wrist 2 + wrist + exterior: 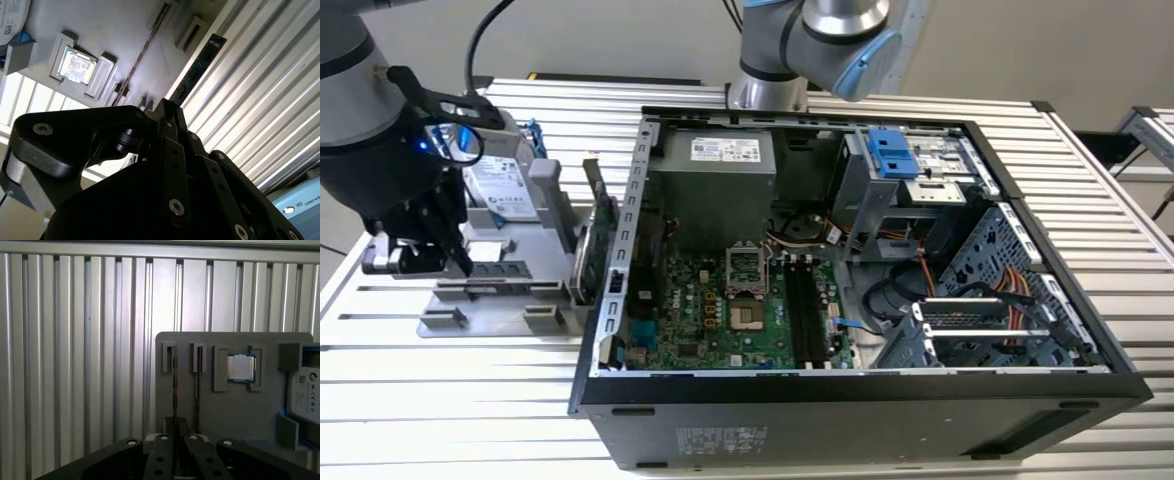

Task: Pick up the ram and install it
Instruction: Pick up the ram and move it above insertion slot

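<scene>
1. Dark blue and narrow, the ram (200, 65) sticks straight out from between the fingertips in the second wrist view, its far end reaching over the table's slats.
2. From my station I read the gripper (170, 107) as closed on the ram: both black fingers (175, 165) press together with the board pinched at their tips.
3. In the first wrist view I see the same stick edge-on, a thin dark line running from the fingertips up to a slot block on the grey fixture plate (235, 415). I cannot tell whether its lower edge sits in the slot or hangs just above it.
4. Another thin board (198, 380) stands edge-on in the neighbouring slot, just beside the held one.
5. Further along the plate, a silver processor chip (241, 367) lies flat in its holder, and a hard drive (306, 390) sits at the plate's edge.
6. In the exterior view I see the arm's wrist over this plate at the exterior view's left, on the slatted metal table (454, 400).
7. Beside the plate, the open computer case (854, 400) lies on its side, its green motherboard (720, 310) exposed.
</scene>
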You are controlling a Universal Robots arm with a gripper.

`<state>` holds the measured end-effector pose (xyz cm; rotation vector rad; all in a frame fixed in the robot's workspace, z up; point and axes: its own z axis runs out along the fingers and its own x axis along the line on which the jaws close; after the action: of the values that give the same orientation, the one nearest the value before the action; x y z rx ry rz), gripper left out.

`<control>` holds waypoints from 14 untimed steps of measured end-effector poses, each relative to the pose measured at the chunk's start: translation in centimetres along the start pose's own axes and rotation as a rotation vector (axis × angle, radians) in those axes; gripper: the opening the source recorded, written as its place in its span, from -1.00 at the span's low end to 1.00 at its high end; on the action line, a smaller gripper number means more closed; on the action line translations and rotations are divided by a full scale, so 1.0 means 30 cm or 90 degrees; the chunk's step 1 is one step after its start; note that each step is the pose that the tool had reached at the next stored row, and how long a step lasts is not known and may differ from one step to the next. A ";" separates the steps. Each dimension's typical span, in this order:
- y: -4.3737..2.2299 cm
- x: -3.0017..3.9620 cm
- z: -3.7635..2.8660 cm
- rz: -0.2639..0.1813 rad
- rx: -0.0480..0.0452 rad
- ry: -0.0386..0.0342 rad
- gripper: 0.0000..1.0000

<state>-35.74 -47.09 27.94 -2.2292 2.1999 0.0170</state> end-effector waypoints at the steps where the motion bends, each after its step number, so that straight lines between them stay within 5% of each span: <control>1: 0.000 0.000 -0.003 0.000 0.0000 0.0000 -1.00; 14: 0.000 -0.001 -0.036 0.000 0.0000 0.0000 -1.00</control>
<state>-35.74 -47.09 29.03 -2.2292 2.1999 0.0170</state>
